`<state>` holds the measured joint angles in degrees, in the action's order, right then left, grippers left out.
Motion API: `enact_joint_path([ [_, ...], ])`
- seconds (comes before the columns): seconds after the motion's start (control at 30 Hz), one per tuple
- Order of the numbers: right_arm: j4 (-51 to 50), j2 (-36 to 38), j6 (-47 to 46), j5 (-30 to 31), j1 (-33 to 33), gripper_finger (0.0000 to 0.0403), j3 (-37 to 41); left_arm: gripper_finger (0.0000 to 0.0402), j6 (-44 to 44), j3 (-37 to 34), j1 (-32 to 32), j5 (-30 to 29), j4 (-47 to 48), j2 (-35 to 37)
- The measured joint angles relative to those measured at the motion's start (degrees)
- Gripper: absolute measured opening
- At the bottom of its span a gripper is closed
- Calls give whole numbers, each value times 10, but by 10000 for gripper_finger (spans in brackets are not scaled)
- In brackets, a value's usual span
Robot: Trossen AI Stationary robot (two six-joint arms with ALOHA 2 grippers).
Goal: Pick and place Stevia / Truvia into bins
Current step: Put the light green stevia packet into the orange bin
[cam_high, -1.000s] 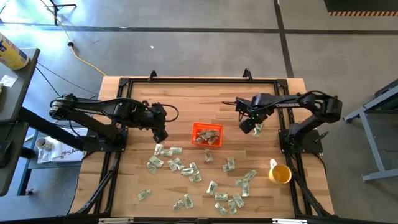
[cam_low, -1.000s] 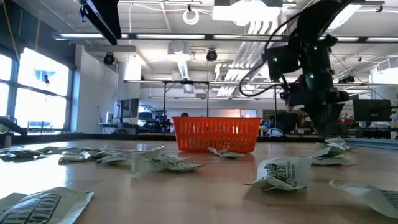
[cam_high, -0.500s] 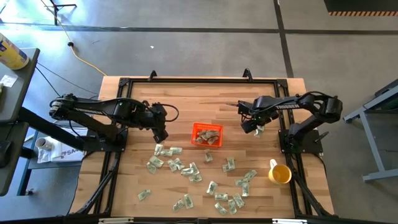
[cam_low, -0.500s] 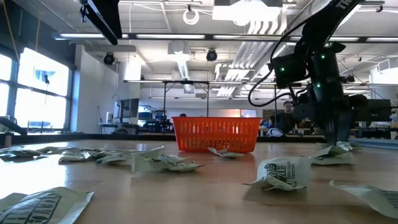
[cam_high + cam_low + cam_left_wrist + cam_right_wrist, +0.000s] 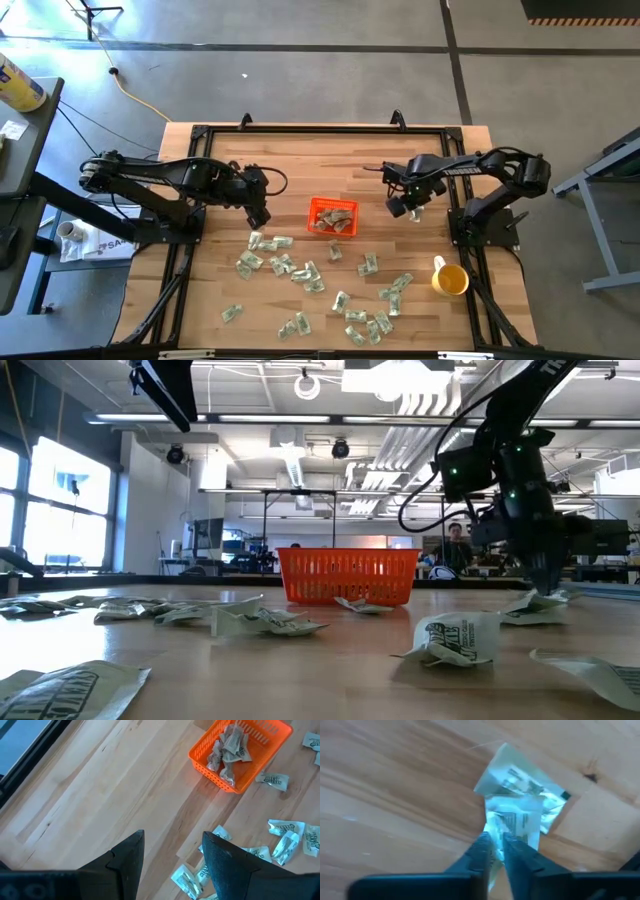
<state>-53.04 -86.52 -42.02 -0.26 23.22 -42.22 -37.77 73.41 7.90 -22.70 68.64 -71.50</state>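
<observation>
The orange-red basket (image 5: pixel 333 216) sits mid-table with several pale green and white sachets (image 5: pixel 230 747) inside it. Many more sachets (image 5: pixel 300 270) lie flat on the wood toward the near edge. My right gripper (image 5: pixel 404 208) is down at the table just right of the basket, shut on a sachet (image 5: pixel 512 817); a second sachet (image 5: pixel 520 780) lies flat beside it. My left gripper (image 5: pixel 258 215) hovers open to the left of the basket, above the nearest loose sachets (image 5: pixel 285 840). My right gripper pinches one sachet by its edge (image 5: pixel 496 827) between its two fingertips (image 5: pixel 481 847), coming from above and pointing down. The sachet stands on edge between the fingers. In the low view its lower part (image 5: pixel 540 605) is at table level.
A yellow cup (image 5: pixel 450 280) stands near the table's right near corner. Loose sachets (image 5: pixel 375 320) crowd the near half of the table. The black frame rail (image 5: pixel 320 128) runs along the far edge. The far half of the wood (image 5: pixel 300 165) is bare.
My right gripper has come down toward the table beside the basket's right side, ending with its fingertips at the sachet lying there. The left arm has kept still.
</observation>
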Motion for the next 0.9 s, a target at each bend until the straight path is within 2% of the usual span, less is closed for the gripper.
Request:
enact_joint_path([
  [0.1, 10, 0, 3, -19, 0, 7, 0, 232, 0, 0, 0, 0, 0, 0],
  [0.23, 45, 0, 5, -53, 0, 13, 0, 232, 0, 0, 0, 0, 0, 0],
  [0.37, 91, 1, 1, -81, -8, 2, 0, 232, 0, 0, 0, 0, 0, 0],
  [0.47, 93, 8, -23, -45, -20, 8, -1, 232, -4, 0, 0, 0, 0, 0],
  [0.57, 52, 15, -36, -9, -29, 15, -1, 232, -6, 0, 0, 0, 0, 0],
  [0.7, 4, 19, -32, 10, -33, 43, -1, 232, -6, 0, 0, 0, 0, 0],
  [0.9, 4, 68, -35, 13, -54, 124, 0, 232, -6, 0, 0, 0, 0, 0],
])
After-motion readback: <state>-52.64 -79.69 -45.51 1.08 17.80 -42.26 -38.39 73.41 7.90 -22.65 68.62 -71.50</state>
